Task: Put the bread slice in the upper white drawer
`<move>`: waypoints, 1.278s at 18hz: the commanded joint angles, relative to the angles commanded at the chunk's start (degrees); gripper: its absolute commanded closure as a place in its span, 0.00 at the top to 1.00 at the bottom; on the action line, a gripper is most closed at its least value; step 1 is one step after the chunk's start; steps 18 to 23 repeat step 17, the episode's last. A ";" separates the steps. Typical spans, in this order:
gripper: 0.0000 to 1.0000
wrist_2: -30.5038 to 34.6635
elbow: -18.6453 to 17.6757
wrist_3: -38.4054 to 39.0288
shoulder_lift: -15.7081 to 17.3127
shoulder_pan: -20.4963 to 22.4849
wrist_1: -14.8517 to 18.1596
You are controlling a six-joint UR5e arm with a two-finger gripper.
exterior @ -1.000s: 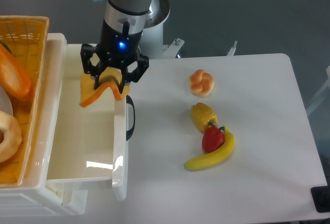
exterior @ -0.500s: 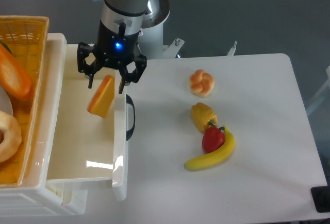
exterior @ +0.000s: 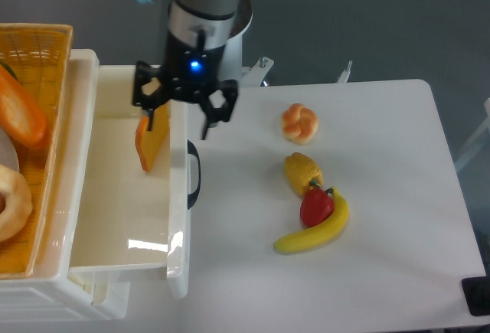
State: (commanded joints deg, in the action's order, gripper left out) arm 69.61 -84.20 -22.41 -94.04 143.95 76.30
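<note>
The bread slice has an orange crust and a paler face. It stands on edge inside the upper white drawer, leaning against the drawer's right wall. The drawer is pulled open, with its black curved handle on the front. My gripper hangs above the drawer's front wall, just right of and above the slice. Its fingers are spread open and hold nothing.
An orange wicker basket with a big orange loaf stands at the left. On the table to the right lie a knotted bun, a yellow fruit, a red pepper and a banana.
The gripper opened and let go of the bread slice, which dropped into the drawer and now stands on edge. The gripper has moved right, over the drawer's front wall.
</note>
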 joint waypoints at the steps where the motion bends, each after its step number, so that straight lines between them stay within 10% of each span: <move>1: 1.00 0.09 0.00 -0.70 0.00 1.49 -0.97; 13: 1.00 24.50 -2.37 -22.50 -3.07 5.99 -3.17; 23: 1.00 26.46 -2.72 -22.50 -6.58 6.43 -6.07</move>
